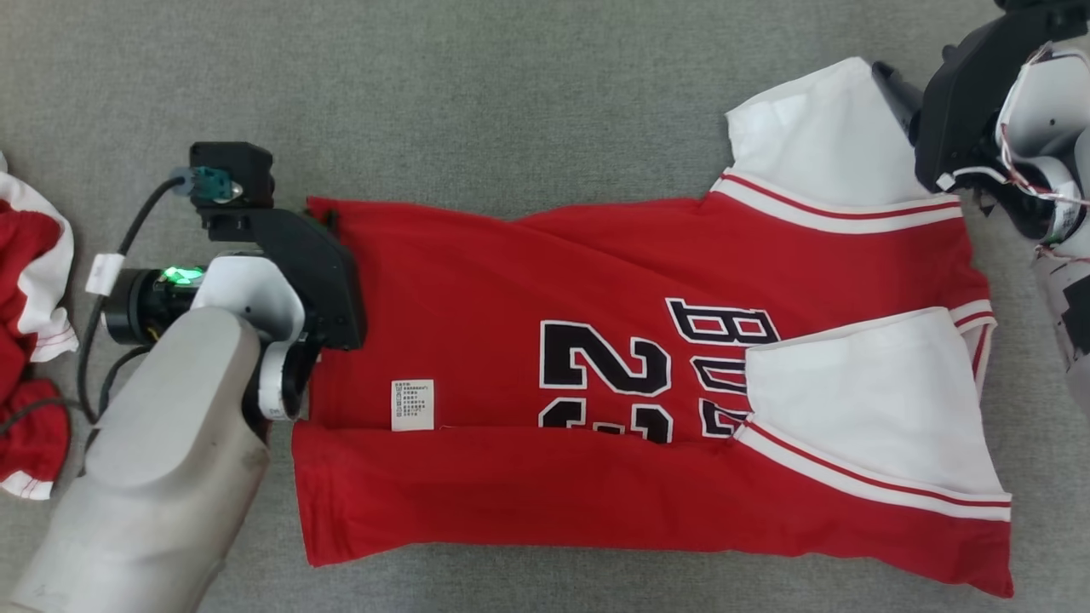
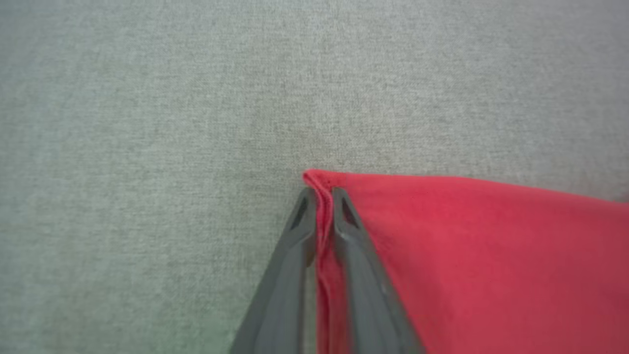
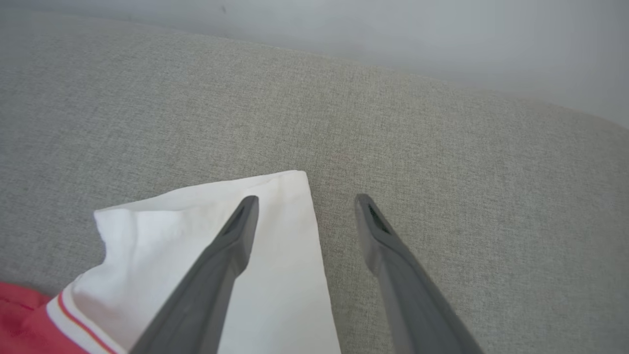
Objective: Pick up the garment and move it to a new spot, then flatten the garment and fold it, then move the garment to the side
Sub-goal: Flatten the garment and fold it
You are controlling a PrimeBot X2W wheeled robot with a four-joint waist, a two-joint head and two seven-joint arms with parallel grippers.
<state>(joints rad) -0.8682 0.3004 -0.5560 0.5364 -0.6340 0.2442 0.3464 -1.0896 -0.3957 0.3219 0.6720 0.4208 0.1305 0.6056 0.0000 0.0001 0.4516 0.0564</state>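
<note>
left wrist view: left gripper [image 2: 323, 194] pinches a corner of the red jersey [image 2: 491, 255]; right wrist view: the right gripper [image 3: 305, 200] hangs spread over its white sleeve [image 3: 147, 236].

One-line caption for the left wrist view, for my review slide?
Left hand pinched shut on a corner of the red jersey, which lies on the grey fabric surface.

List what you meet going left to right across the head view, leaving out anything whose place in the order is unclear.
Crumpled red-and-white cloth → left pincer, shut on the corner of the red jersey → white care label → black number → right pincer, open.
</note>
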